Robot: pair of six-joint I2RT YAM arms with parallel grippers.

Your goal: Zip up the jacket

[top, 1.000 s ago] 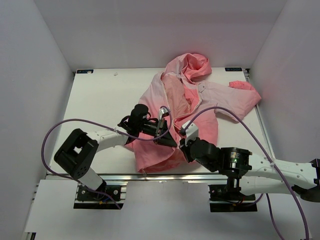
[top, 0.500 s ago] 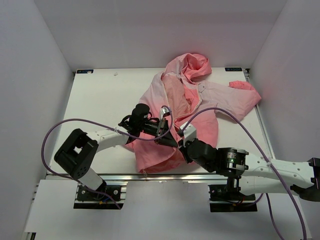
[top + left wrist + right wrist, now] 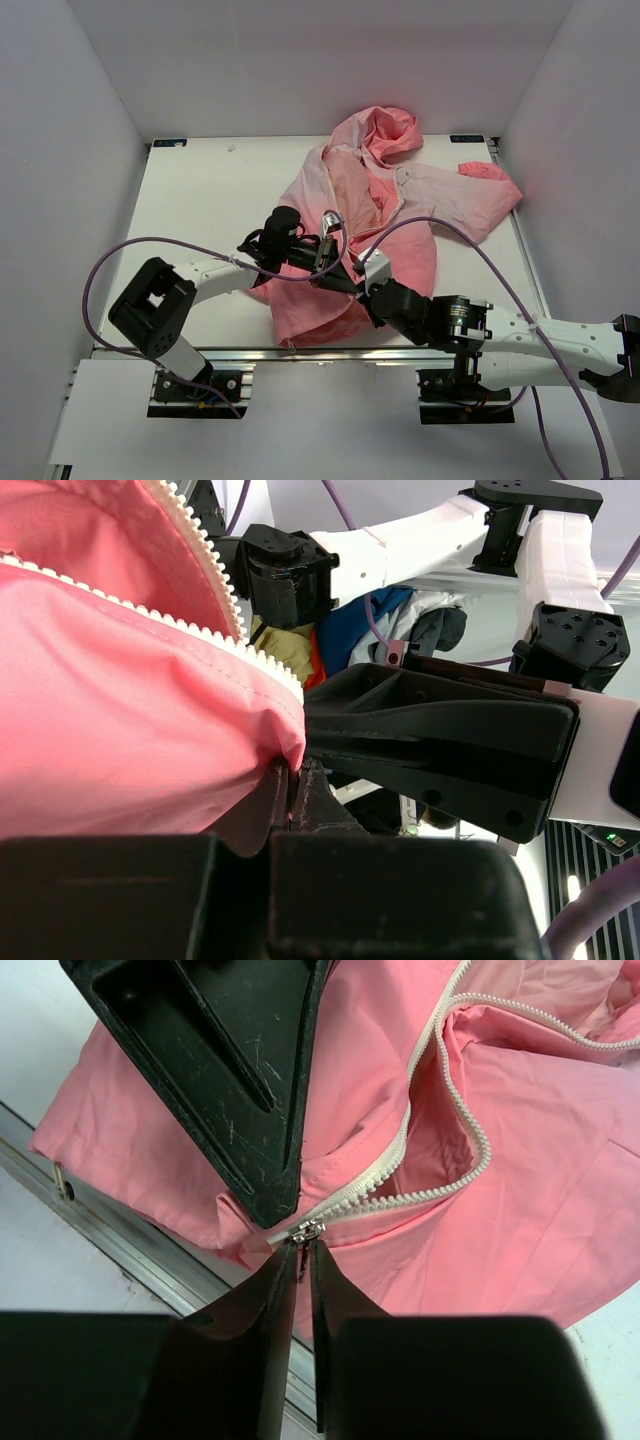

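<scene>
The pink jacket (image 3: 400,200) lies rumpled on the table, hood at the back, its white zipper (image 3: 440,1185) open in a loop. My left gripper (image 3: 338,280) is shut on the jacket's lower front edge (image 3: 120,710), pinching the fabric just below the zipper's end (image 3: 293,772). My right gripper (image 3: 360,288) meets it tip to tip. In the right wrist view its jaws (image 3: 302,1245) stand a sliver apart, closed on the thin pull of the metal zipper slider (image 3: 308,1228) at the zipper's bottom. The left gripper's black finger (image 3: 230,1070) sits right above the slider.
The white table (image 3: 200,190) has a metal rail (image 3: 120,1250) along its near edge, close under the jacket's hem. Purple cables (image 3: 130,250) arc over both arms. White walls enclose the table on three sides.
My right arm has sunk a little, its gripper still close to the left gripper. The left arm and the jacket have hardly moved.
</scene>
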